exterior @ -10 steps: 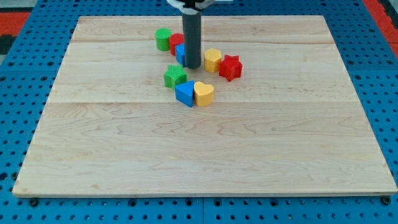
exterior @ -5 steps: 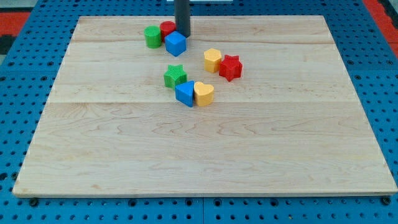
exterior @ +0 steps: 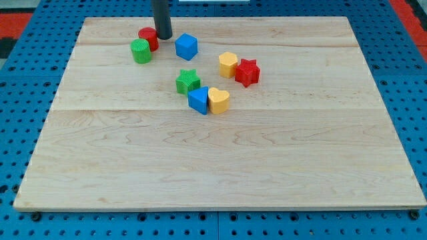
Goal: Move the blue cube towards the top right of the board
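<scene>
Eight small blocks gathered in the upper half of a pale wooden tabletop [exterior: 233,167], framed on all sides by a blue pegboard [exterior: 20,67].

Coming straight down from the view's top edge, left of centre: a dark rod [exterior: 162,17], upright, with nothing of the arm above it in view. End effector no more than this plain rod, clamped on nothing, with my tip [exterior: 163,38] planted on the tabletop near its top edge.

Just to the tip's left, touching or very nearly so: a red cylinder [exterior: 147,37]. Pressed against that cylinder's lower left side: a green cylinder [exterior: 141,51].

To the tip's right, across a narrow strip of bare wood and clear of the rod: the blue cube [exterior: 187,47], turned slightly askew, sitting in the top band of the tabletop, left of the middle and well apart from the top right corner.

Further right and a little lower: a yellow block [exterior: 228,64], touching a red star [exterior: 247,72] on its right.

Below the blue cube: a green star [exterior: 188,81]. Just under that, side by side and touching: a blue wedge-like block [exterior: 198,100] on the left and a yellow heart [exterior: 219,100] on the right.
</scene>
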`<state>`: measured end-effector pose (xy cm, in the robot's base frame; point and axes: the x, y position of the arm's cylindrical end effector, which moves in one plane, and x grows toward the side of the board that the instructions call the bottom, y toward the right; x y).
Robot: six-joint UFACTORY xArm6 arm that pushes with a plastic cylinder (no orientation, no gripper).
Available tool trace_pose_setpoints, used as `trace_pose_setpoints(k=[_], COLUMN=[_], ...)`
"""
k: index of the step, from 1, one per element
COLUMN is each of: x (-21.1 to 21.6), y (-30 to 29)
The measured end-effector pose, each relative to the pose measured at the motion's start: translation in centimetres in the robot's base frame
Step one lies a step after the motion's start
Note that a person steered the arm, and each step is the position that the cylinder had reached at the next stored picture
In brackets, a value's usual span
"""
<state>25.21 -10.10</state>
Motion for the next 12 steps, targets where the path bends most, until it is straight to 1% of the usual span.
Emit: trace_pose_setpoints(k=[1, 2, 3, 4, 5, 6, 7, 8, 9, 10, 11, 12], x=[-0.8, 0.1, 4.5, 3.1, 0.8, 0.7, 4.3, 7.6, 6.6, 4.2, 0.9, 0.0], y=[3.0, 3.4, 2.1, 3.6, 9.5, 6.3, 3.3, 3.7, 9.8, 14.0, 16.9, 19.5])
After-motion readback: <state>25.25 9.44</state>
